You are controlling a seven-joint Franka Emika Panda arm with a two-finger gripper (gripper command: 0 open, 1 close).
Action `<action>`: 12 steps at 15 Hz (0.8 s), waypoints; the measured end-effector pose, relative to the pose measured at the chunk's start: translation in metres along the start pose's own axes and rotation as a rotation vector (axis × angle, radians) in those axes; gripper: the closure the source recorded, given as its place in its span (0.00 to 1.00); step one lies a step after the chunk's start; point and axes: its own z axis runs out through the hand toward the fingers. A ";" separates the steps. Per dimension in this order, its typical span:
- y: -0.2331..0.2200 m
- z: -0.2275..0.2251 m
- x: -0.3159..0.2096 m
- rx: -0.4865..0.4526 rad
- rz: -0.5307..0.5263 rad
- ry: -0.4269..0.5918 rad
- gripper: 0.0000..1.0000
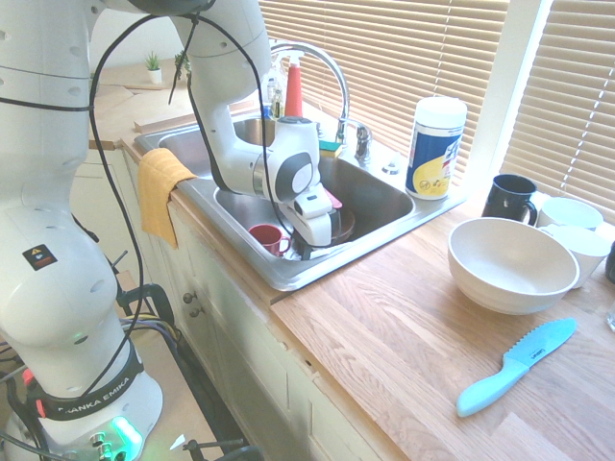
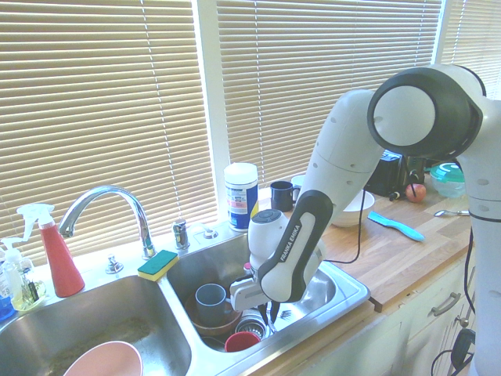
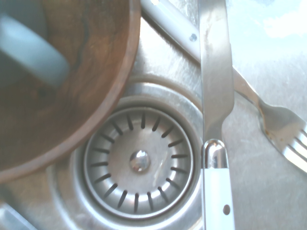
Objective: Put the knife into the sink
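The sink (image 1: 288, 274) (image 2: 354, 291) is a steel double basin. My gripper (image 1: 311, 250) (image 2: 271, 315) is lowered deep into the basin nearest the wooden counter, close to its floor. The knife (image 3: 217, 91), with a white handle and a slim silver blade, shows in the wrist view beside the drain (image 3: 139, 160) and crosses over a fork (image 3: 283, 132). Neither exterior view shows the knife, so I cannot tell whether it is held or lying on the floor.
A brown bowl (image 3: 86, 72) (image 2: 215, 323) with a grey mug (image 2: 210, 299) and a red cup (image 1: 267, 237) (image 2: 241, 341) crowd this basin. On the counter lie a light-blue serrated knife (image 1: 514, 365) and a white bowl (image 1: 509, 264). The faucet (image 2: 109, 204) arches behind.
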 end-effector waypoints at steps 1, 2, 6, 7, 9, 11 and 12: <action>0.001 0.004 0.002 -0.006 0.006 -0.003 0.00; 0.003 0.007 0.003 -0.012 0.009 -0.004 0.00; 0.003 0.009 0.003 -0.015 0.017 -0.004 0.00; 0.003 0.009 0.003 -0.014 0.018 -0.003 0.00; 0.002 0.008 0.002 -0.012 0.018 -0.002 0.00; 0.002 0.008 0.002 -0.012 0.017 0.000 0.00; 0.002 0.008 0.003 -0.012 0.017 0.002 0.00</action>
